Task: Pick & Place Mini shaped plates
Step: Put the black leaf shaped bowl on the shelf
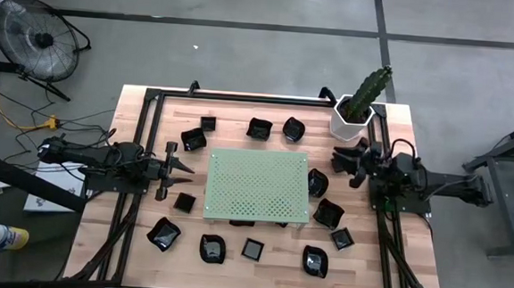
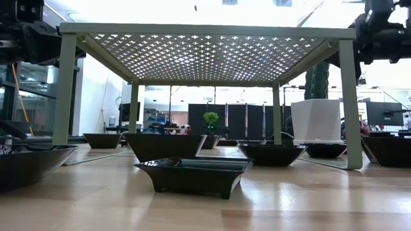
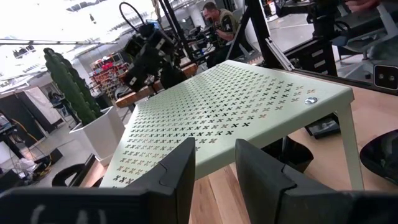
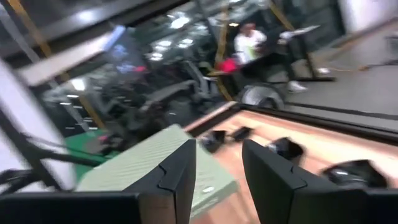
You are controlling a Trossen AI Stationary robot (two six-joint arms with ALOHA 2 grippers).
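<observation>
Hovering either side of the green perforated board (image 1: pixel 256 186), both claws parted and empty.
Needing a square descent onto one rim of the mini shaped plates (image 1: pixel 164 234) ringing it, left gripper (image 1: pixel 187 169) or right gripper (image 1: pixel 338 158).

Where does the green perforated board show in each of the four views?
High view: green perforated board at table centre, black dishes around it.
Low view: overhead, on legs.
Left wrist view: ahead of the fingers.
Right wrist view: blurred, beyond the fingers.
Shared landmark: white plant pot.
</observation>
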